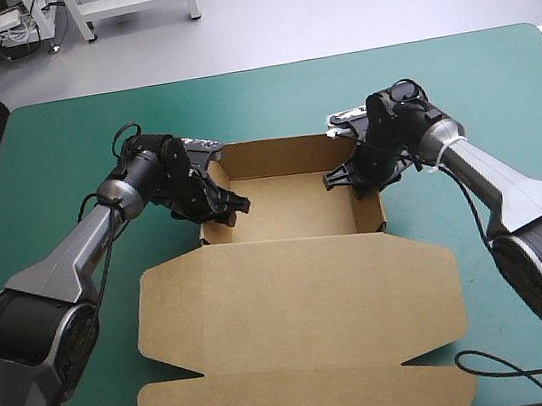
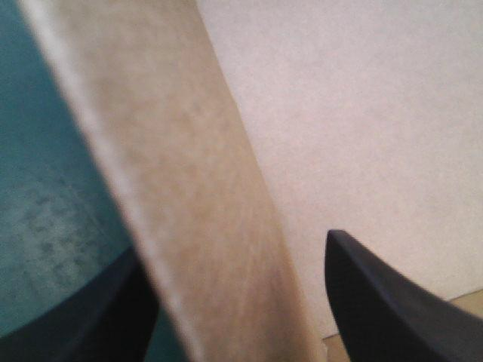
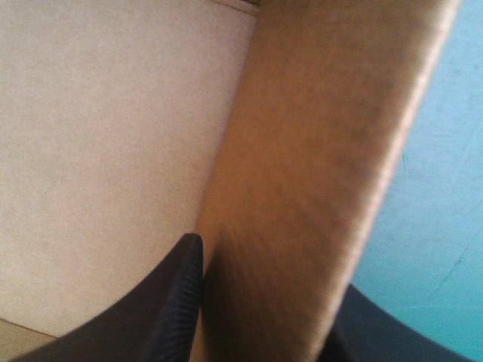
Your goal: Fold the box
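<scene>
The brown box (image 1: 292,208) stands mid-table as an open tray with its walls raised, and its lid (image 1: 296,310) lies flat toward the front edge. My left gripper (image 1: 226,207) straddles the tray's left wall (image 2: 189,188), one black finger (image 2: 83,317) outside over the cover, the other (image 2: 392,302) inside over the tray floor. My right gripper (image 1: 348,177) straddles the right wall (image 3: 317,151) the same way, its inner finger (image 3: 173,302) against the board. Both grippers are partly open around their wall.
The teal-green cover (image 1: 60,142) shows bare on all sides of the box. The lid's front flap (image 1: 299,401) reaches close to the table's front edge. A black cable (image 1: 496,368) loops on the table at the front right.
</scene>
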